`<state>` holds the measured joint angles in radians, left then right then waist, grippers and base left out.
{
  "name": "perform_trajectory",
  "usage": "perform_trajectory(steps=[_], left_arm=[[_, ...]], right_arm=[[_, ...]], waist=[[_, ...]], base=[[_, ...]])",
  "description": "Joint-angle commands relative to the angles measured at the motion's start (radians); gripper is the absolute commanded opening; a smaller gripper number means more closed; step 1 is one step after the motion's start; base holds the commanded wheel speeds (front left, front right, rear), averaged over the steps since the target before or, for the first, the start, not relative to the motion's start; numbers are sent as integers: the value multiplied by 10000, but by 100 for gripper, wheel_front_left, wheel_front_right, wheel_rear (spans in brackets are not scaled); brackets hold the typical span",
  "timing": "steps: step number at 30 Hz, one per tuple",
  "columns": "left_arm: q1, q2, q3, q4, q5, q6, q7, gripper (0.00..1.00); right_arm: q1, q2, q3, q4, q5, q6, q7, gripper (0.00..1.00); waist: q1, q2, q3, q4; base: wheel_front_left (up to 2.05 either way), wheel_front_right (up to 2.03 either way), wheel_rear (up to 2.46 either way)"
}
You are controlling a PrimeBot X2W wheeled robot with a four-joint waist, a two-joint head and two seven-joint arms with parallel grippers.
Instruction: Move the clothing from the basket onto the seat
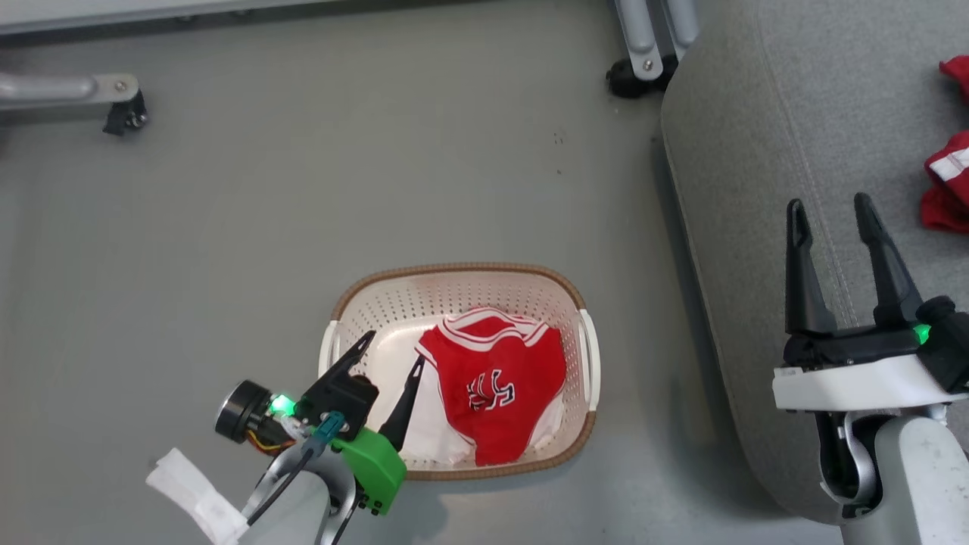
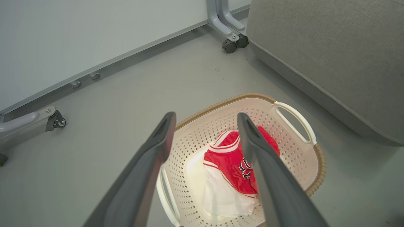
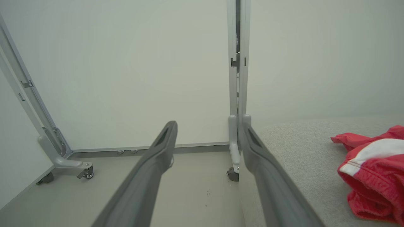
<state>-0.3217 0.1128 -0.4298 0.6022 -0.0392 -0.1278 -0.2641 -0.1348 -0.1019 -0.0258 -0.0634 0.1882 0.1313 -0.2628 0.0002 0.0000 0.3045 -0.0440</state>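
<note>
- Cream-white basket (image 1: pixel 454 268) with a brown rim, down on the grey floor (image 1: pixel 227 227).
- Just to its right, the big grey seat (image 1: pixel 757 151), with a thin strip of floor between the two.
- Inside the basket, a red jersey (image 1: pixel 500 386), all crumpled, with white trim at the neck and dark-and-white letters facing up.
- Some white cloth under the jersey, flat on the basket's bottom.
- Left gripper (image 1: pixel 395 345) up above the left end of the basket, tipped down toward the jersey.
- Wide open, with nothing between its two dark fingers, and not touching the jersey or the basket.
- Right gripper (image 1: pixel 827 201) above the left edge of the seat, pointing toward the white wall.
- Wide open too, and holding nothing.
- On the seat, to the right of the right gripper, a red garment with a white stripe (image 3: pixel 375 170), bunched up in a heap and not touching the fingers.
- Farther back on the seat, another bit of red cloth (image 1: pixel 958 72), cut off by the edge of the head view; hard to tell if part of the same garment.
- Past the seat's back corner, a black wheel (image 1: pixel 624 79) under a grey metal leg.
</note>
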Motion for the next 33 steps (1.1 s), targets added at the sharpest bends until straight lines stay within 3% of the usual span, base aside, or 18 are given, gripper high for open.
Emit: perform_trajectory(steps=[1, 9, 16, 21, 33], left_arm=[[-529, 94, -302, 289, -48, -40, -3, 100], [-2843, 192, -2757, 2352, -1204, -37, 37, 100], [-4672, -73, -4550, 3590, -2965, -37, 1126, 100], [-5585, -180, -5228, 3967, -4129, -30, 1965, 100], [-6961, -283, -6422, 4808, -5180, -29, 2214, 100]], right_arm=[[-315, 71, -83, -121, -71, -10, -29, 100], [-1136, 332, -390, -732, -105, -12, -29, 100], [-1594, 447, -380, -1408, -106, -10, -28, 100], [-1936, 492, -304, -1908, 31, -10, -29, 100], [-2418, 511, 161, -2268, -43, -12, -29, 100]], waist=[[-2, 0, 1955, -639], [-2, 0, 3775, -1256], [-2, 0, 5207, -1528], [-2, 0, 5908, -1581], [-2, 0, 6742, -1743]], base=[[0, 0, 0], [0, 0, 0], [0, 0, 0], [0, 0, 0], [0, 0, 0]])
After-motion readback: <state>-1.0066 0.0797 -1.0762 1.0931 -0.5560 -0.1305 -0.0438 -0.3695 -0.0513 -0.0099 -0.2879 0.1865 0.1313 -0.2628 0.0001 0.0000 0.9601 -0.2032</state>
